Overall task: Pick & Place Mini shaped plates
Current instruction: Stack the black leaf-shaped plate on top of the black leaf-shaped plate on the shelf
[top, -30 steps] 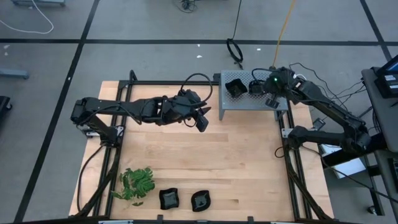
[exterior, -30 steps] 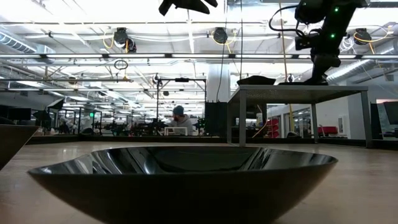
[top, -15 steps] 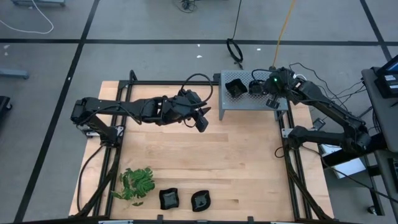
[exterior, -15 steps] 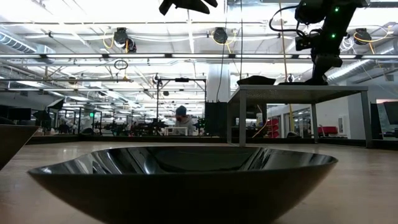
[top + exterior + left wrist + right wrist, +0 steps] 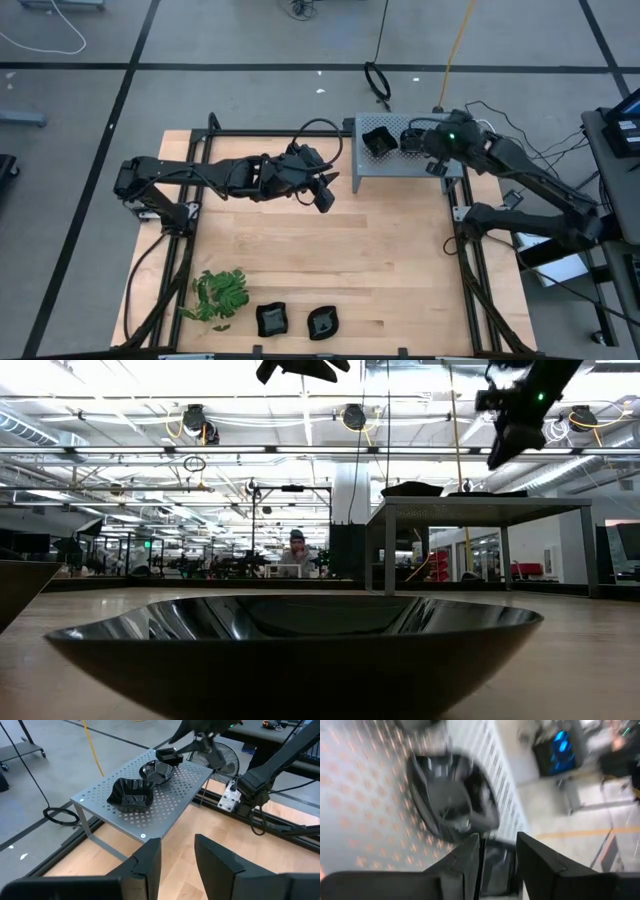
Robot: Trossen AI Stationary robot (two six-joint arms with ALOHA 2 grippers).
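Three black mini shaped plates rest on the grey perforated stand (image 5: 165, 800): a wavy one (image 5: 131, 794), a round one (image 5: 156, 771) and a small square one (image 5: 169, 756). My right gripper (image 5: 498, 455) hangs open just above the stand's right end, over the small square plate, touching nothing. My left gripper (image 5: 326, 197) hovers open and empty over the middle of the wooden table, pointing at the stand. Two more black plates (image 5: 271, 320) (image 5: 322, 323) lie on their bases by the near edge; one fills the low view (image 5: 290, 640).
A green leafy sprig (image 5: 220, 295) lies at the near left beside the two plates. The stand (image 5: 405, 160) sits at the table's far right corner. Bare wood (image 5: 380, 260) spreads between stand and near edge. A person sits far off in the room (image 5: 297, 555).
My right gripper has lifted off the top of the grey stand, drawn back a little toward the table's right edge and tipped; nothing comes up with it and the plates stay on the stand.
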